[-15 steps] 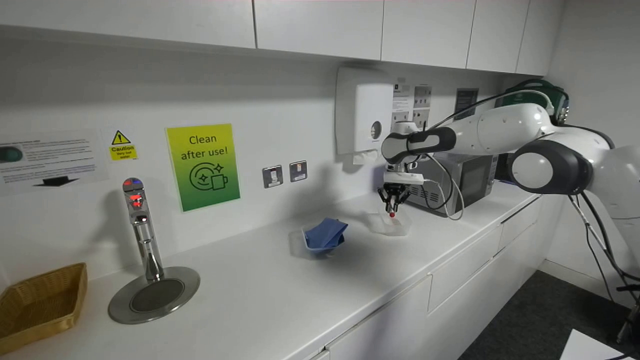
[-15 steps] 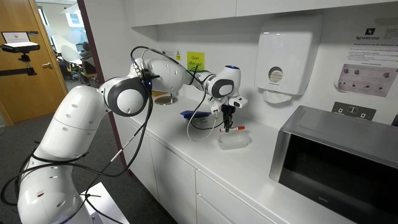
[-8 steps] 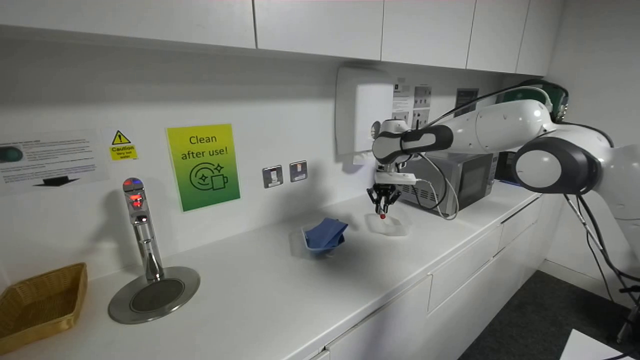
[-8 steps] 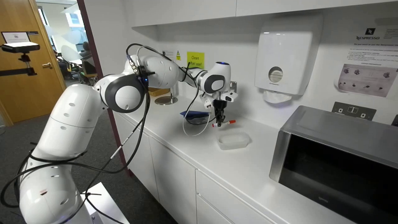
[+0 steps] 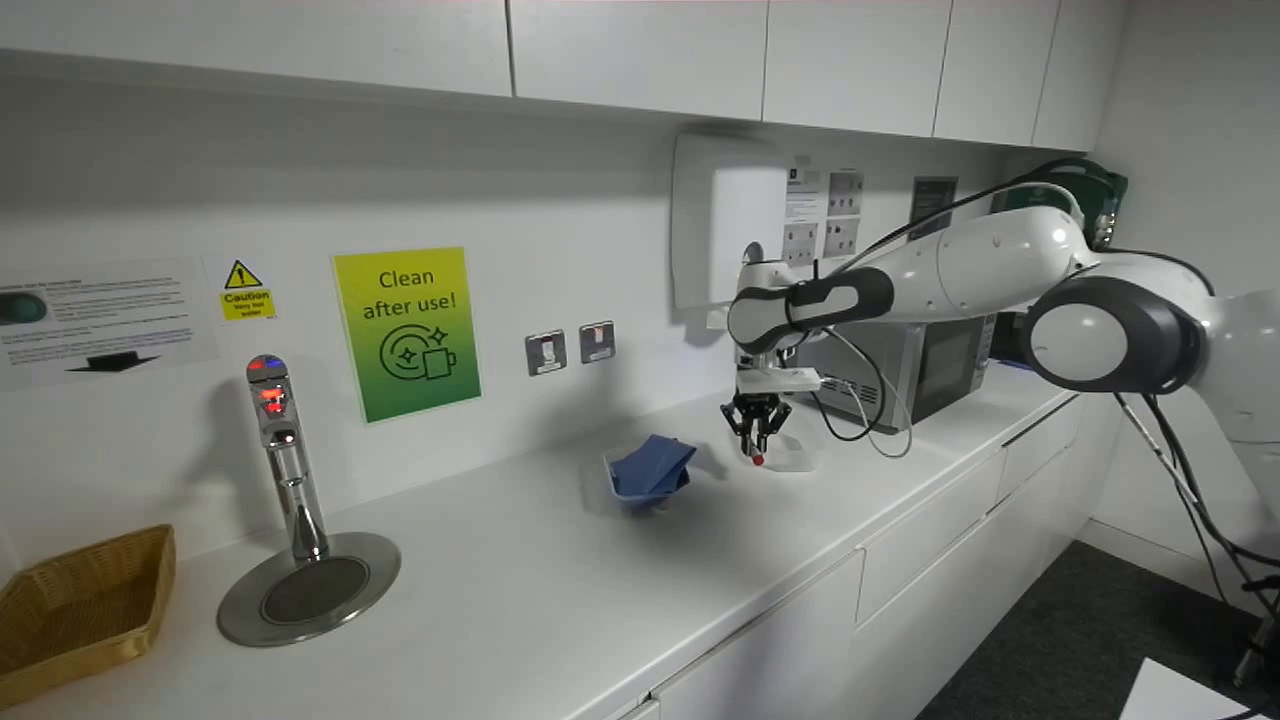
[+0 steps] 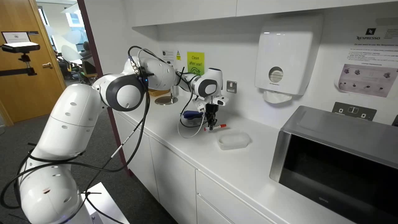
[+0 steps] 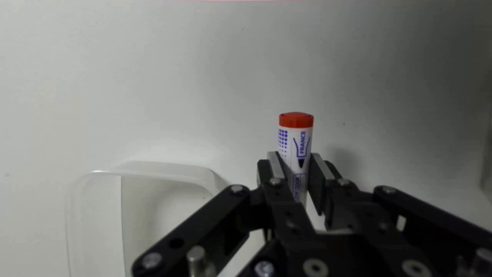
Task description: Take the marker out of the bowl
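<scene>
The marker (image 6: pixel 221 126) is white with red ends. My gripper (image 7: pixel 295 157) is shut on it, with a pad on each side of its white barrel in the wrist view. The marker (image 7: pixel 295 140) points away from the camera there, its near part hidden by the fingers. In an exterior view the gripper (image 5: pixel 752 448) holds it low over the counter, with its red end showing; I cannot tell if it touches. The whitish translucent bowl (image 6: pixel 233 143) stands beside the gripper, toward the microwave. The bowl's rim (image 7: pixel 150 175) is left of the fingers in the wrist view.
A clear container with a blue folded cloth (image 5: pixel 652 468) stands on the counter, on the side away from the bowl. A microwave (image 6: pixel 329 149) stands beyond the bowl. A tap (image 5: pixel 290 450) and a wicker basket (image 5: pixel 95 610) are farther along. A towel dispenser (image 6: pixel 287 56) hangs on the wall.
My gripper has carried the marker from over the bowl sideways toward the blue cloth, clear of the bowl. In the last half second it has also come lower. The bowl has not moved.
</scene>
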